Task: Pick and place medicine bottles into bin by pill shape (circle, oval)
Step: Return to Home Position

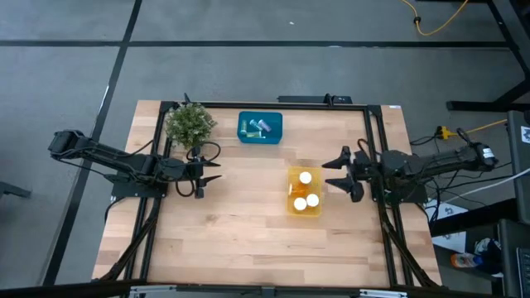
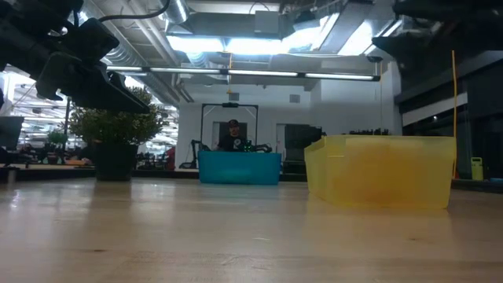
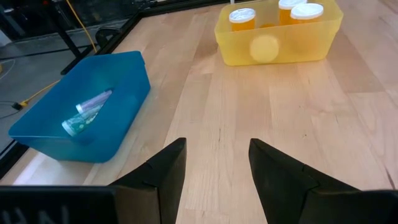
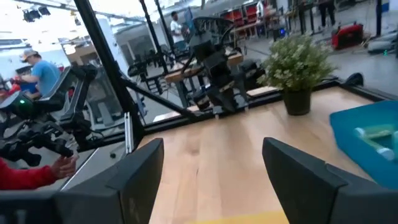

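Three orange bottles with white caps (image 1: 305,195) stand upright in the yellow bin (image 1: 291,207) at the table's middle right; they also show in the left wrist view (image 3: 242,18). Pale teal and pinkish bottles (image 1: 257,127) lie in the blue bin (image 1: 277,136) at the far middle, also seen in the left wrist view (image 3: 87,112). My left gripper (image 1: 217,171) is open and empty at the table's left, pointing right. My right gripper (image 1: 329,175) is open and empty just right of the yellow bin, pointing left.
A small potted plant (image 1: 190,124) stands at the far left beside the blue bin. Black frame rails (image 1: 377,157) run along the table's sides and far edge. Bare wood lies across the table's near half. People show in the room beyond (image 4: 37,68).
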